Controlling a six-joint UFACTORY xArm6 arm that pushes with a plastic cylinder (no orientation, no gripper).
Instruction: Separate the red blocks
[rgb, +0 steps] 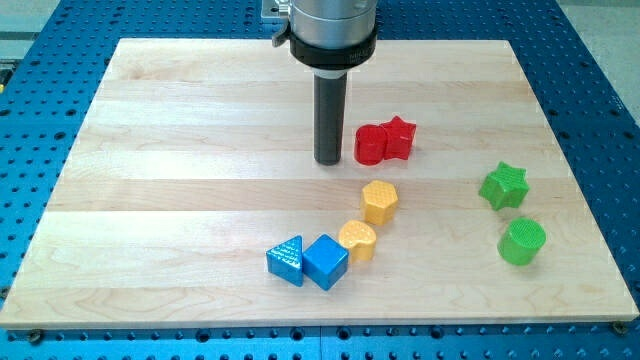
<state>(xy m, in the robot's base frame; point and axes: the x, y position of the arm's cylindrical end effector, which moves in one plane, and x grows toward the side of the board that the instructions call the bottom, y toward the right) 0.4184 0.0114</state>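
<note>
A red cylinder (370, 144) and a red star (400, 137) lie touching side by side, right of the board's middle. My tip (327, 160) stands on the board just left of the red cylinder, a small gap apart. A yellow hexagon (379, 201) lies below the red pair.
A yellow heart block (357, 240), a blue cube (326, 262) and a blue triangle (286, 260) sit in a row near the view's bottom. A green star (504, 186) and a green cylinder (522, 241) lie at the view's right. The wooden board (180, 110) rests on a blue perforated table.
</note>
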